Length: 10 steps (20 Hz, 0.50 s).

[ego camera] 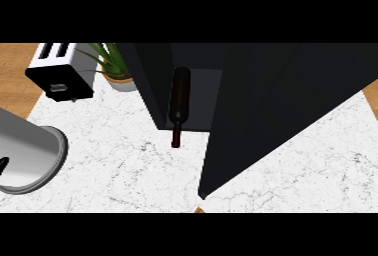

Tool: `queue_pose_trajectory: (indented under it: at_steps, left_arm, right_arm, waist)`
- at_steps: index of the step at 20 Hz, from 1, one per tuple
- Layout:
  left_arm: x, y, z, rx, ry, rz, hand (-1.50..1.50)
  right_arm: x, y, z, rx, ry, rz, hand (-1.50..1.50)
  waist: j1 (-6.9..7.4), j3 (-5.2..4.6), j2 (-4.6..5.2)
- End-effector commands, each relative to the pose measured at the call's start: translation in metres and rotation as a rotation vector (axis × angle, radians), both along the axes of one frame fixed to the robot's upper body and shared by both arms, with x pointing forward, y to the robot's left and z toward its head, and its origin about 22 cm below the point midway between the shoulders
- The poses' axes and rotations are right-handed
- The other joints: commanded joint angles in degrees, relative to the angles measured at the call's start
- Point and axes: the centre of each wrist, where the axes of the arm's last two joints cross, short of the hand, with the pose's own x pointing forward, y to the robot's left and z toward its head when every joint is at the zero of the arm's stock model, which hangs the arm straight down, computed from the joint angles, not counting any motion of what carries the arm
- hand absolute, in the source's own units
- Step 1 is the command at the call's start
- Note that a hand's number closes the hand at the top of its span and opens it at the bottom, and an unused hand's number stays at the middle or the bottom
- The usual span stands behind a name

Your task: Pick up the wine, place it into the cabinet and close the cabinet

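Note:
The dark wine bottle lies on its side on the floor of the black cabinet. Its neck sticks out past the cabinet's front edge, over the white marble counter. The cabinet door stands open, swung out toward me, and its lower corner reaches close to the counter's near edge. A large grey metal container stands at the left edge. A black part of it shows there, well away from the bottle. My right hand is out of sight.
A white and black toaster stands at the back left. Beside it, against the cabinet's left wall, is a potted green plant. Wooden floor shows beyond the counter's corners.

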Motion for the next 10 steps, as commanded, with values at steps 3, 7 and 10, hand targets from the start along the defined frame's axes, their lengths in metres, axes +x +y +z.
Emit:
queue_pose_trajectory:
  at_steps: [3,7,10]
  left_arm:
    - [-0.008,0.021,0.007,-0.015,-0.002,-0.034,-1.5]
    - [-0.004,0.028,0.015,-0.018,-0.029,-0.047,-1.5]
    - [-0.012,0.046,0.015,-0.019,-0.011,-0.026,-1.5]
  right_arm:
    - [0.021,0.051,0.01,0.097,-0.03,-0.039,1.5]
    - [0.056,0.061,0.024,0.118,-0.025,-0.151,1.5]
    - [0.081,0.073,0.042,0.099,-0.026,-0.167,1.5]
  waist:
    - [1.28,0.1,0.32]
    - [2.04,0.12,0.6]
    - [1.26,0.24,0.7]
